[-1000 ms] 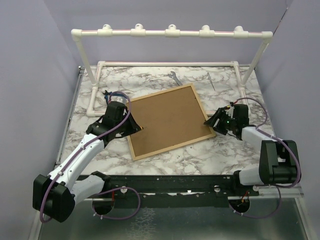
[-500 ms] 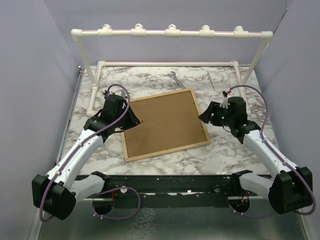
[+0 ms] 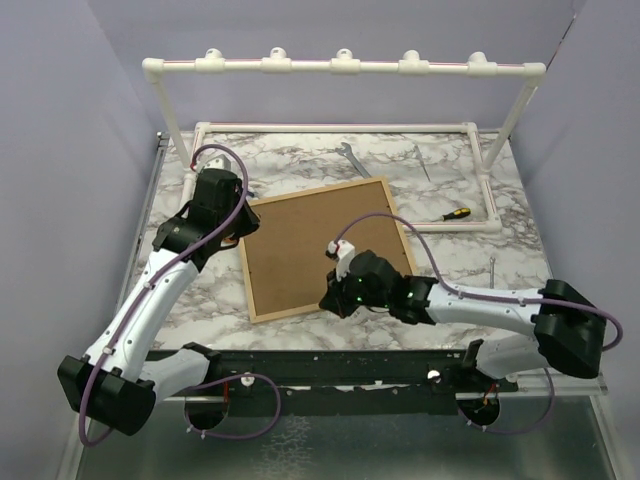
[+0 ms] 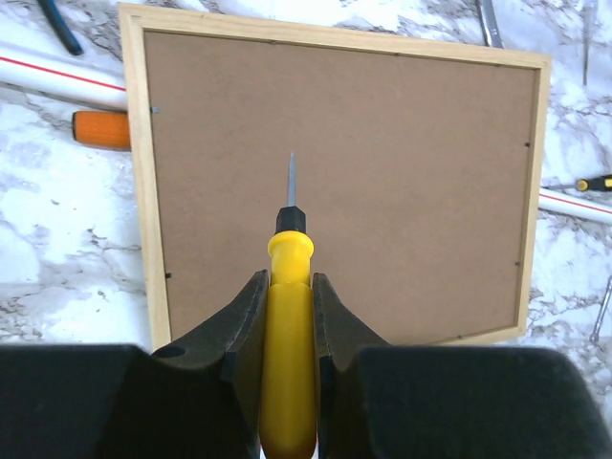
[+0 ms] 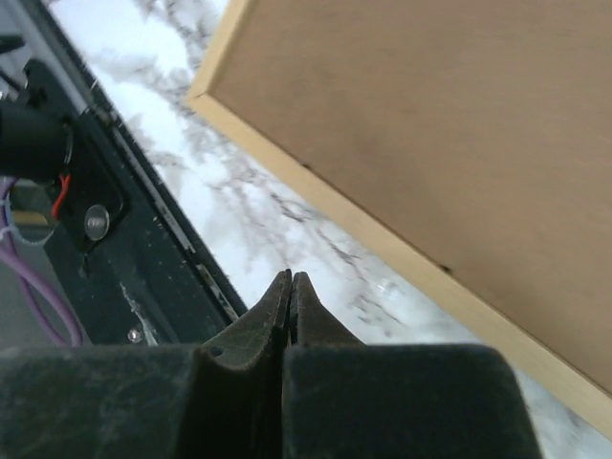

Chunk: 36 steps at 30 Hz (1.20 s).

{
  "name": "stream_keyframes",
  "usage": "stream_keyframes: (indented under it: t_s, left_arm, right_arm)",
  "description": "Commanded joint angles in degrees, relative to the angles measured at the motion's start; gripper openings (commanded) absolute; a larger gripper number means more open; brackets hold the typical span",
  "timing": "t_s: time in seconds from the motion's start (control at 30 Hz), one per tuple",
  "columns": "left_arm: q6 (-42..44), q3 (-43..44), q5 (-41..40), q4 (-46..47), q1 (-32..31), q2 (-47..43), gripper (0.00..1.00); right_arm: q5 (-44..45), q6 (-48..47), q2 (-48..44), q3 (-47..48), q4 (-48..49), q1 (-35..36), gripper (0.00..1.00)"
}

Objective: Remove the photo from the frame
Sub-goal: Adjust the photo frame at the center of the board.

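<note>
**Frame Lay Back-Up on the Desk, Screwdriver Held Over It**

The frame (image 3: 325, 248) lay flat on the marble desk (image 3: 445, 255) with its brown fibreboard back facing up. Its thin light-wood edging showed on all four sides, and it sat slightly askew to the desk's edges. The photo could not be seen, as only the back of the frame was visible.

The left fingers (image 3: 238, 222) were clamped on a yellow-handled screwdriver (image 4: 290, 258), one finger pressed against each side of the handle. In the left wrist view the black collar and thin metal shaft pointed out over the middle of the backing board. The tip did not touch the board.

The right fingers (image 5: 290, 292) were pressed fully together with nothing between them. They hung over bare marble just beside the frame's near edge. The right wrist view did not show whether they touched the desk.

A white pipe rack (image 3: 340, 66) stood along the far side. A second screwdriver (image 3: 452, 213) lay to the right of the frame by the rack's base pipe. A grey metal tool (image 3: 350, 157) lay just beyond the frame's far edge, and an orange handle (image 4: 100, 129) lay just beside the frame's left edge, near its far corner.
</note>
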Motion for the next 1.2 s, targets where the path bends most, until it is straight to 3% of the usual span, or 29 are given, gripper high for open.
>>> stream_keyframes:
  t_s: [0.0,0.23,0.8,1.17]
  left_arm:
    - [1.77,0.89,-3.98,-2.82,0.94,-0.58,0.00]
    - [2.95,-1.93,-1.51,-1.11,1.43,-2.51,0.00]
    - [5.18,-3.94,0.28,-1.05,1.87,-3.75,0.00]
    - [5.00,-2.37,0.44,-2.01,2.27,-3.06,0.00]
  right_arm:
    - [4.06,-3.11,6.03,-0.37,10.63,6.72,0.00]
    - [9.44,-4.02,17.54,3.66,13.14,13.87,0.01]
    - [20.87,-1.11,31.25,11.47,16.02,12.88,0.00]
    - [11.40,-3.24,35.76,19.98,18.09,7.63,0.00]
